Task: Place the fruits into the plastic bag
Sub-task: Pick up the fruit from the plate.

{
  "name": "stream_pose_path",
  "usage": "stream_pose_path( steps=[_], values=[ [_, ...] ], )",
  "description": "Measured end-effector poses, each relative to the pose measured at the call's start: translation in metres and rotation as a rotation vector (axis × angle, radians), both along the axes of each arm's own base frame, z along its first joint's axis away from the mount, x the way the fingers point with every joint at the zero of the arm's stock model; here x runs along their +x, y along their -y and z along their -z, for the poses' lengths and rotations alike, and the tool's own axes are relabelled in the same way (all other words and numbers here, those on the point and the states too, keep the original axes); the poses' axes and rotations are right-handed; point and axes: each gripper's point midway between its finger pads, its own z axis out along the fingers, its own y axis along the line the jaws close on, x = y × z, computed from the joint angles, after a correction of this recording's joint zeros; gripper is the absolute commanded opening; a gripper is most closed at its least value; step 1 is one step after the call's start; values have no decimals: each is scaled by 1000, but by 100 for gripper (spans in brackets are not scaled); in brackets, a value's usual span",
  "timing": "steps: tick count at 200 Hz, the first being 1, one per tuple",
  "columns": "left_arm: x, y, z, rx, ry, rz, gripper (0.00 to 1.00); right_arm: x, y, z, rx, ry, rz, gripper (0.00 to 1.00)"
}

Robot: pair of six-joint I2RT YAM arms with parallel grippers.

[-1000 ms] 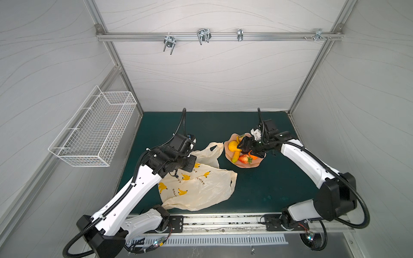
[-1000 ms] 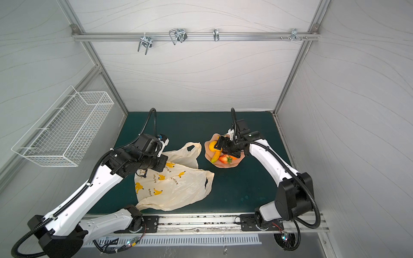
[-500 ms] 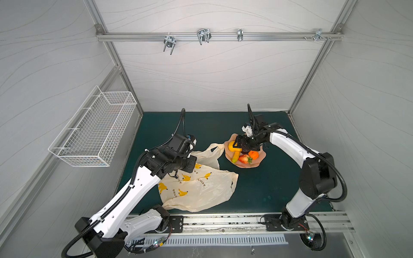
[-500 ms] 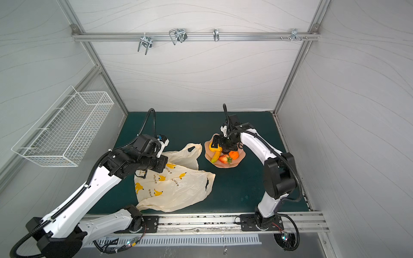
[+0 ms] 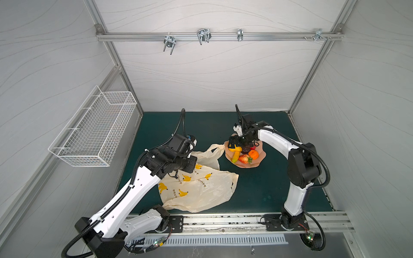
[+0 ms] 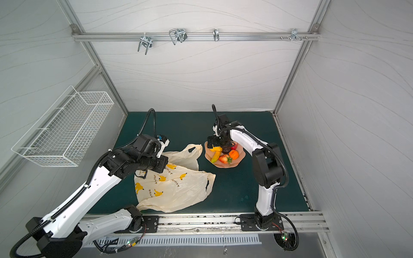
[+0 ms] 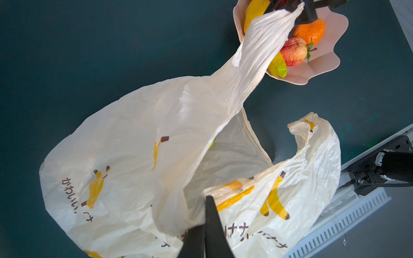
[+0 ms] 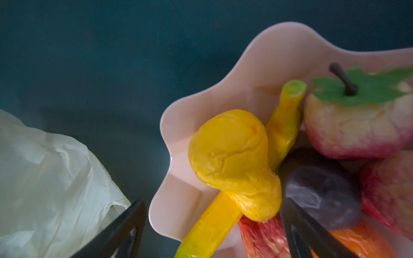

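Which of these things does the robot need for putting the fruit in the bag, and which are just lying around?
For the job:
- plastic bag
- banana
- yellow lemon-like fruit
- orange
- red apple
- dark brown round piece

Just there:
- pink dish, which only holds the fruit
- wire basket on the wall
- metal hooks on the rail

The plastic bag [image 7: 125, 134] bears dark lettering "かわいい".

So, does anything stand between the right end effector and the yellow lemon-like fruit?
Nothing visible does. The right end effector is open, with the lemon-like fruit between its fingers; the dark round piece lies close beside one finger.
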Motion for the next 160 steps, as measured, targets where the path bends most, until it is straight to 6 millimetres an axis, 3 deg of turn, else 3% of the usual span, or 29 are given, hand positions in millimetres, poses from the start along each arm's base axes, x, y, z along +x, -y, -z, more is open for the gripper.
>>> stream_pose_path(
  steps=[89,160],
  values=[
    [-1,2,0,-17,-11,-5,0,7,5,26,-131,29,-6,88],
    [-2,3,-1,-24,-13,-2,0,12,3,33,-150,35,-6,74]
  ],
)
